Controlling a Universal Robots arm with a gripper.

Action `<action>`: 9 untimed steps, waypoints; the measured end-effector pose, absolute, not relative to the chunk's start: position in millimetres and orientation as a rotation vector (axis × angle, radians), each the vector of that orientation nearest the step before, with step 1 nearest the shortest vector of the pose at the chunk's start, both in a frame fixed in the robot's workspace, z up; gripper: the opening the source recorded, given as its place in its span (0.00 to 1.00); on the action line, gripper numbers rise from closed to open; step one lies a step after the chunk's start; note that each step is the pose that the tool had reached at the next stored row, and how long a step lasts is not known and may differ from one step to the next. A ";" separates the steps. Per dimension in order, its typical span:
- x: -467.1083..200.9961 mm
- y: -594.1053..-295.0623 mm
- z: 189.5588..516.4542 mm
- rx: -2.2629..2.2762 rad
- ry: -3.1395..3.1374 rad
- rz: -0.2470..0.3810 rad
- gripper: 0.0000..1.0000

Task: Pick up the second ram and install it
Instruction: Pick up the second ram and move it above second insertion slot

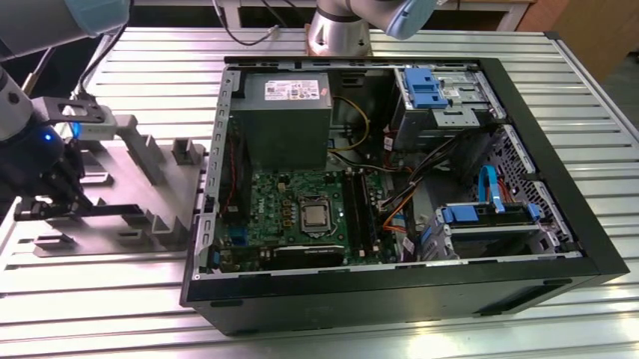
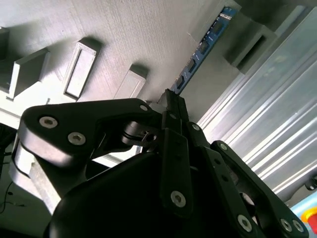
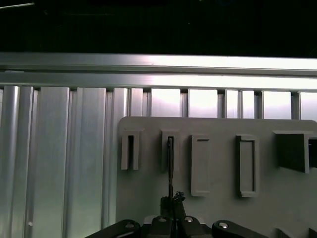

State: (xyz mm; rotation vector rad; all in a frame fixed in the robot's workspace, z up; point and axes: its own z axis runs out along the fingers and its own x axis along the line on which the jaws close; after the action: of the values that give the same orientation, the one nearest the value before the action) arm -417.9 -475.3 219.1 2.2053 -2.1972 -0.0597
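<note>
At the grey slotted holder (image 3: 277, 203), the black end effector (image 2: 171, 99) pinches the thin blue-green ram strip (image 2: 201, 48), stood edgewise for gripping.

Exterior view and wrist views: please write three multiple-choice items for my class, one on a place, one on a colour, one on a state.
1. In the exterior view, the end effector is:
A. over the grey fixture plate at the exterior view's left
B. inside the computer case
C. above the power supply

2. In the second wrist view, the second ram looks:
A. red
B. blue
C. yellow

3. The end effector is:
A. wide open
B. shut on a cable
C. shut on the second ram

Answers:
1 A: the arm's dark tip hangs over the plate.
2 B: the strip shows blue with dark chips.
3 C: in the second wrist view it closes on the strip's near end.
</note>
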 end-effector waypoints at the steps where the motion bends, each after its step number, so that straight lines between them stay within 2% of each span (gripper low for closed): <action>1: -417.9 -475.3 221.9 2.205 -2.197 -0.060 0.12; 9: -417.9 -475.3 249.9 2.205 -2.197 -0.059 0.12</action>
State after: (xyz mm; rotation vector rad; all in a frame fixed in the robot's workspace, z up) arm -417.9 -475.3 249.9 2.2055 -2.1973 -0.0594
